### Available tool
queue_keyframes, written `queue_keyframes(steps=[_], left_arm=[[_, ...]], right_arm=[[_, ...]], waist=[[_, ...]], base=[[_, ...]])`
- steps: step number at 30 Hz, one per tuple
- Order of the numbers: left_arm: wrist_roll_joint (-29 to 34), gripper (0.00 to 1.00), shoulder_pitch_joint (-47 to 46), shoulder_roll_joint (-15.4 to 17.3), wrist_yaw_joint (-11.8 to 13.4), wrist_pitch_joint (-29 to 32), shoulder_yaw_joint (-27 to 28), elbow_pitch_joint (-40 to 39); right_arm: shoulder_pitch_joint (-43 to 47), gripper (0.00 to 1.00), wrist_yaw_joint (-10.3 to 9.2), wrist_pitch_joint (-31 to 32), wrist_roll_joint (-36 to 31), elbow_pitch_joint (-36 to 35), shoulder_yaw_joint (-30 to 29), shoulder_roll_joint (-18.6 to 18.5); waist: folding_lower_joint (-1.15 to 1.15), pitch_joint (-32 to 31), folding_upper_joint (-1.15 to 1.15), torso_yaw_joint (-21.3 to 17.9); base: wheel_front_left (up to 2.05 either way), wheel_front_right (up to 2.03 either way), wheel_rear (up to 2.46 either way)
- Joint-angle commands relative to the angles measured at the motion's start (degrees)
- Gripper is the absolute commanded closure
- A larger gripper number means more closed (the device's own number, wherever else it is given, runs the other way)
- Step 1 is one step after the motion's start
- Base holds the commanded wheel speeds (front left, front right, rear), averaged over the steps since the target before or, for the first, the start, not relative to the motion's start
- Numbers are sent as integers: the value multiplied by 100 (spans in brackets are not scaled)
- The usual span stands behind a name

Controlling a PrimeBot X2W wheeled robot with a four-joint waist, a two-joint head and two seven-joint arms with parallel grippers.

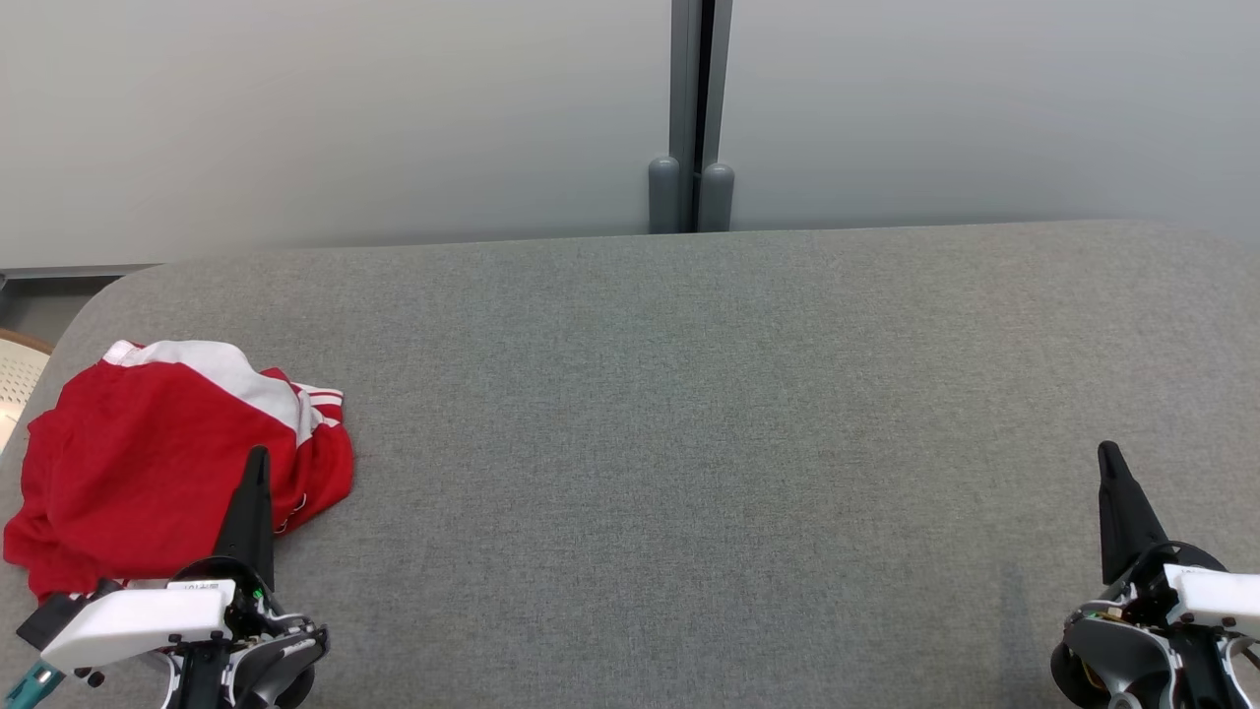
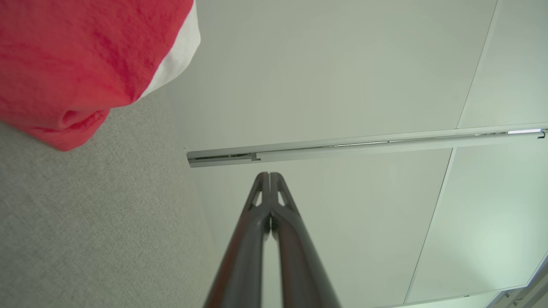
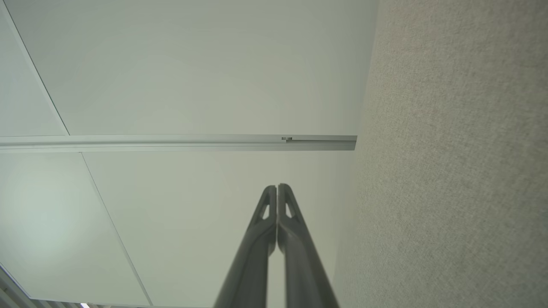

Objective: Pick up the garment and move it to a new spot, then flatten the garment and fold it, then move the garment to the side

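A red garment (image 1: 167, 453) with a white panel and white stripes lies crumpled at the left end of the grey fabric surface (image 1: 689, 443). My left gripper (image 1: 258, 455) is at the lower left, shut and empty, its tips over the garment's near right part. The left wrist view has the red garment (image 2: 81, 60) at the upper left, apart from the closed left gripper (image 2: 270, 175). At the lower right, over bare fabric, my right gripper (image 1: 1108, 451) is shut with nothing in it. Its tips (image 3: 277, 187) press together in the right wrist view.
A pale wall with a grey vertical post (image 1: 692, 118) stands behind the surface's far edge. Off the surface's left end sits part of a pale perforated object (image 1: 18, 379). The surface's left corner is rounded.
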Motion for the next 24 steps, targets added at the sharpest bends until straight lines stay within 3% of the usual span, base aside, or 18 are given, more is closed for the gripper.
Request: queue_keyframes(steps=[1, 24], left_arm=[[8, 100, -81, 14, -24, 11, 15, 7], [8, 100, -82, 14, -24, 11, 15, 7]], right_arm=[[-64, 100, 0, 13, -33, 3, 5, -14], [-64, 100, 0, 12, -33, 3, 5, -14]], waist=[[0, 0, 0, 0], [0, 0, 0, 0]], base=[[0, 0, 0], [0, 0, 0]])
